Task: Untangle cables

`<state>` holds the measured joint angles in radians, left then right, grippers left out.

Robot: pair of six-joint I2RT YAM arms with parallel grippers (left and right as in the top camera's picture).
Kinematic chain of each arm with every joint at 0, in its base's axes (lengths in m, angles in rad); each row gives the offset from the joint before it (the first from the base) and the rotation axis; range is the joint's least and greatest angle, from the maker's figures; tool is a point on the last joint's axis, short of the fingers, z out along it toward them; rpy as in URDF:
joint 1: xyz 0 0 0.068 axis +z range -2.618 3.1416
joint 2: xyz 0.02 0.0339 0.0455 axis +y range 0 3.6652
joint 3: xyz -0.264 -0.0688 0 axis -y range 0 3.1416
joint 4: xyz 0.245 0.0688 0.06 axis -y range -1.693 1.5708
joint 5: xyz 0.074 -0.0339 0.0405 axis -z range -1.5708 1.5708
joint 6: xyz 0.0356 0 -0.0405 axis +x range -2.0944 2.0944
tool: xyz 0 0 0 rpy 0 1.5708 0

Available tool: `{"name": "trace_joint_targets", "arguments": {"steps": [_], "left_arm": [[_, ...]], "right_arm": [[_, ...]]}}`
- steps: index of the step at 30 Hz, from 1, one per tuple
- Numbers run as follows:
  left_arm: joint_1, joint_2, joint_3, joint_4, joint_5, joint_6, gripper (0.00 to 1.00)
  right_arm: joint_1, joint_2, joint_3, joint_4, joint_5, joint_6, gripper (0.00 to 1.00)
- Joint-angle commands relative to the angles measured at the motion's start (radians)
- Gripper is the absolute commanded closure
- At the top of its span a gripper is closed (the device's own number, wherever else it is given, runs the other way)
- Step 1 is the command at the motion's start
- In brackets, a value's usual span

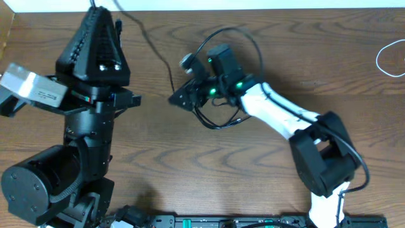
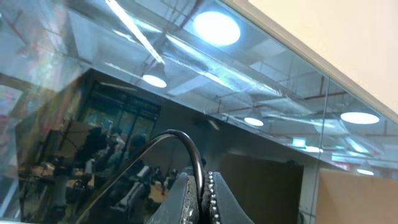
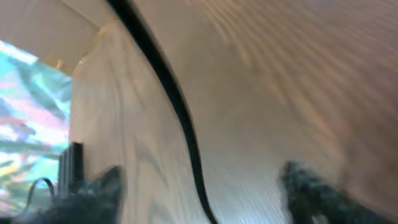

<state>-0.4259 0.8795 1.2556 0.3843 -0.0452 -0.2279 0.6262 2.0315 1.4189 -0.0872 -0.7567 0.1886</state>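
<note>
One black cable, arm to arm.
Left gripper pinches it aloft; right gripper gapes wide, cable loose between its fingers.

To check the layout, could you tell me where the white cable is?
Overhead view: the white cable lies looped at the table's far right edge, well away from the black cable.

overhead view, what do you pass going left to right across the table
left arm → black cable → right tool, open → right arm's base → white cable at the right edge
</note>
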Motion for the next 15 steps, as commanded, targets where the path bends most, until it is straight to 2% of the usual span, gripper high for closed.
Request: {"name": "trace_joint_targets", "arguments": {"steps": [1, 2, 4, 8, 11, 12, 15], "left_arm": [[0.004, -0.005, 0.015, 0.033, -0.035, 0.018, 0.92], [0.004, -0.005, 0.015, 0.049, -0.035, 0.018, 0.93], [0.004, -0.006, 0.015, 0.058, -0.060, 0.018, 0.93], [0.004, -0.008, 0.014, 0.042, -0.099, 0.018, 0.92], [0.004, -0.007, 0.015, -0.047, -0.098, 0.018, 0.92], [0.004, -0.007, 0.014, -0.096, -0.097, 0.018, 0.93], [0.004, -0.005, 0.014, -0.384, -0.065, 0.018, 0.92]], "right_arm": [[0.046, 0.077, 0.004, 0.072, -0.034, 0.041, 0.51], [0.058, 0.103, 0.004, 0.110, -0.027, 0.079, 0.70], [0.067, 0.124, 0.004, 0.139, 0.008, 0.124, 0.99], [0.051, 0.109, 0.005, 0.151, 0.016, 0.132, 0.99], [0.001, 0.050, 0.005, 0.141, -0.044, 0.147, 0.99], [-0.017, 0.030, 0.005, 0.136, -0.056, 0.163, 0.99], [-0.124, -0.086, 0.005, 0.124, -0.142, 0.241, 0.99]]}}
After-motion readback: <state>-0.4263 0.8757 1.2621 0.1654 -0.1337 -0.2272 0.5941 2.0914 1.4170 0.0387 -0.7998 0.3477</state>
